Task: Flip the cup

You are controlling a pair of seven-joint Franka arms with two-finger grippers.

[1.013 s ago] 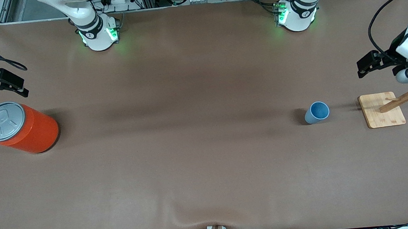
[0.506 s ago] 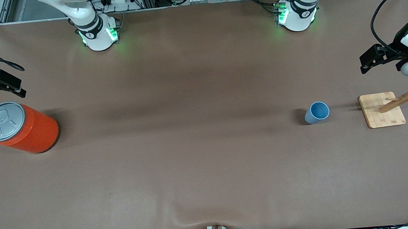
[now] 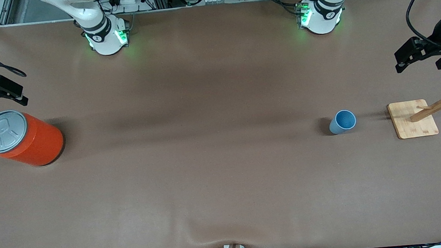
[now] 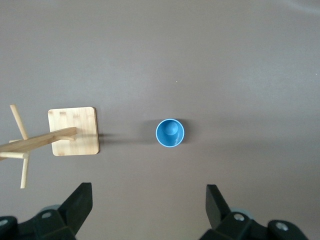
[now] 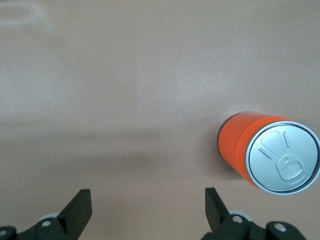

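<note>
Front view: the blue cup [image 3: 342,121] stands upright on the brown table cover [image 3: 207,161], mouth up, between the table's middle and the wooden peg stand [image 3: 412,118] at the left arm's end. The left gripper [image 3: 412,56] is up in the air, over the table edge near the stand; the right gripper [image 3: 0,93] waits above the orange can [image 3: 22,138]. An upright cup fits either a cup set right or one due for turning over, so no step can be fixed. Left wrist view: the fingers [image 4: 77,206] stand wide apart with nothing between them; the cup [image 4: 170,133] shows a smooth round rim and matte plastic wall beside the stand's square bamboo base [image 4: 73,131]. Right wrist view: fingers [image 5: 80,210] spread wide, holding nothing; the can [image 5: 267,152] has a matte body and a grey metal lid.
</note>
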